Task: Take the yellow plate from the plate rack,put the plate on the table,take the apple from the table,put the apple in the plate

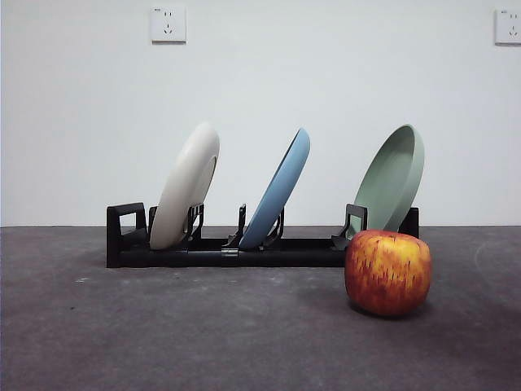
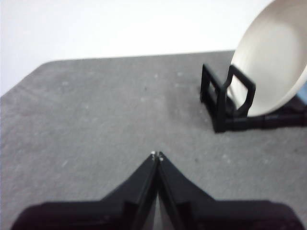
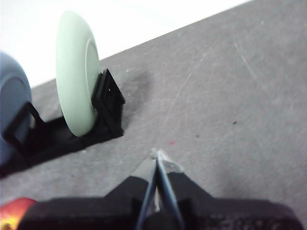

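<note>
The yellow plate (image 1: 187,186) is cream-coloured and stands tilted in the left slot of the black plate rack (image 1: 220,251). It also shows in the left wrist view (image 2: 273,67), beside the rack's boxy loop (image 2: 229,98). The red and yellow apple (image 1: 387,271) sits on the dark grey table (image 1: 163,334) in front of the rack's right end; a sliver of it shows in the right wrist view (image 3: 14,213). My left gripper (image 2: 157,155) is shut and empty above bare table, apart from the rack. My right gripper (image 3: 158,154) is shut and empty, off the rack's right end. Neither gripper shows in the front view.
A blue plate (image 1: 278,191) stands in the rack's middle slot and a sage-green plate (image 1: 392,179) in its right slot; both show in the right wrist view, the blue (image 3: 12,105) and the green (image 3: 76,72). A white wall with two sockets (image 1: 168,24) stands behind the table.
</note>
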